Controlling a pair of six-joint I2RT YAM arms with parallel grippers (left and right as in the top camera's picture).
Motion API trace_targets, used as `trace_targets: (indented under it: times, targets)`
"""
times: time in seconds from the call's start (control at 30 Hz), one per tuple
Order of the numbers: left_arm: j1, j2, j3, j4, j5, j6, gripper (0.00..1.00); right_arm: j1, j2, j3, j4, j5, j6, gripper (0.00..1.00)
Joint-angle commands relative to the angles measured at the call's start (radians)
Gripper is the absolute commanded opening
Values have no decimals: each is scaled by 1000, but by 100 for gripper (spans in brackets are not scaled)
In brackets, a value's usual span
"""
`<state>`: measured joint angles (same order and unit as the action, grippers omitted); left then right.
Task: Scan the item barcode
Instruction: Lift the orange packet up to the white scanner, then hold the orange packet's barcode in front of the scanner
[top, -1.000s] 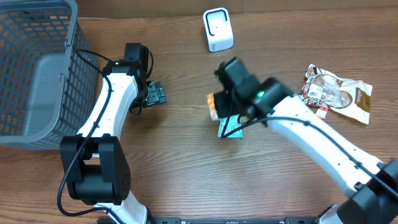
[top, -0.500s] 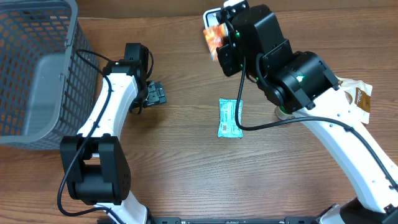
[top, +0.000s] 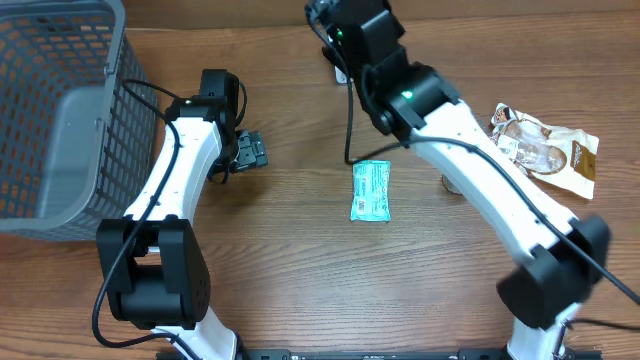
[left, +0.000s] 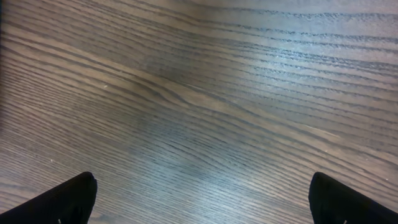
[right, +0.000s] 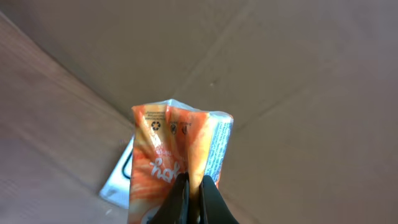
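Right wrist view shows the right gripper (right: 191, 190) with its jaws pressed together on the lower part of an orange packet (right: 177, 146), which stands up at the frame's centre. The white scanner (right: 118, 180) shows just past the packet at lower left. The left gripper (left: 205, 200) has its jaws spread wide over bare table, holding nothing.

The pinch looks narrow and sits low on a soft, creased pack, so a quick turn of the wrist could let the packet slide or droop. No barcode shows on the visible face. If the code is on a crumpled fold or angled away from the scanner window, the scan may fail.

Small recycling marks run along the packet's top seam. White script below them is cut off and unreadable, as is fine print down the right edge.
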<state>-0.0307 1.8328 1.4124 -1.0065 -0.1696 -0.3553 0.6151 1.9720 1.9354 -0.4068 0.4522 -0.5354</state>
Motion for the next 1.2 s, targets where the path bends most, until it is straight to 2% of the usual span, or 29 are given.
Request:
trace_targets:
  times: [0.0,0.43,0.73,1.0,1.17]
  targets:
    - [-2,-15,-5,0,-13,11,100,-33,77,14,76,27,-122,4]
    - [-2,-15,-5,0,-14,11,100,-117,308,14,328,26,-126,4]
    - [-2,-15,-5,0,-13,11,100,-127,407,14,467,-15,-326,4]
    - [-2,-15,-5,0,-13,11,100,-127,461,14,573,-50,-349,4]
    - [-2,-15,-5,0,-13,11,100,-127,509,14,608,-61,-520,4]
